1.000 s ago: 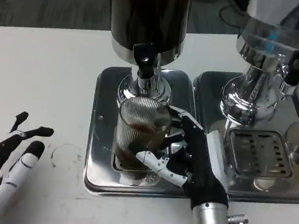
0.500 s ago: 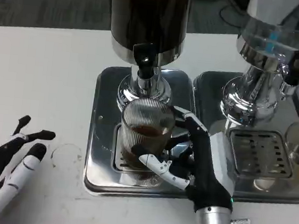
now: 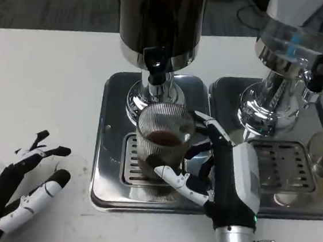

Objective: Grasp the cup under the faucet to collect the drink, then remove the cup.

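Note:
A ribbed clear glass cup [image 3: 162, 137] with dark drink in its bottom is held by my right hand [image 3: 220, 174], whose fingers wrap its right side and front. The cup hangs slightly above the drip grate [image 3: 139, 170], just below and in front of the black faucet tap [image 3: 157, 64] of the dark dispenser [image 3: 159, 17]. My left hand [image 3: 18, 190] hovers over the white table at the lower left with its fingers spread and nothing in it.
The steel tray [image 3: 111, 133] under the dark dispenser sits beside a second tray [image 3: 273, 161] with its own grate and a silver dispenser [image 3: 283, 59] at the right. A faint wet ring [image 3: 74, 167] marks the table near my left hand.
My right hand has lifted the cup off the grate and shifted it slightly right. My left hand has moved right and a little lower above the table.

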Tool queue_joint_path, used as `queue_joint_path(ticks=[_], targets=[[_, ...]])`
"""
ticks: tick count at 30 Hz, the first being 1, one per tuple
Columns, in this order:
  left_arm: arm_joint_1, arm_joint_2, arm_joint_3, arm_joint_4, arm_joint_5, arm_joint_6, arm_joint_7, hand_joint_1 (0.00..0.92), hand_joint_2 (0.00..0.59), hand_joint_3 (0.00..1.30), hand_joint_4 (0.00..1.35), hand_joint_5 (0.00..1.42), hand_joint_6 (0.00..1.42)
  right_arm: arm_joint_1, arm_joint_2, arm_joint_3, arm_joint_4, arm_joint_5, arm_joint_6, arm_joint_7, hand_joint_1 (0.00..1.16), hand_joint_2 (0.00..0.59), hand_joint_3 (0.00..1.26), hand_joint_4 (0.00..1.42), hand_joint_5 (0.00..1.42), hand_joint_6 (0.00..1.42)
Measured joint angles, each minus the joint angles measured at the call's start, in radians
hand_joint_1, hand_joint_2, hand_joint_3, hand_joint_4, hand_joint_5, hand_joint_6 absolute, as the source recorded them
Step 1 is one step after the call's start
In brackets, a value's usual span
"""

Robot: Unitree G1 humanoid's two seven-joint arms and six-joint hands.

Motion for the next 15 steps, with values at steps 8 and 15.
queue_joint_path(ticks=[8,15], targets=[[0.012,0.081,-0.037,-0.092,0.162,0.009,0.024,0.000,0.188,0.05,0.00,0.00,0.00,0.064,-0.023,0.006,-0.081,-0.021,0.014,-0.003,0.91,0.197,0.44,0.57,0.78,1.18],[0.049,0.111,-0.068,-0.152,0.258,0.063,0.032,0.000,0.165,0.00,0.00,0.00,0.00,0.083,-0.029,0.008,-0.113,-0.023,0.021,-0.003,0.91,0.195,0.44,0.57,0.78,1.18]])
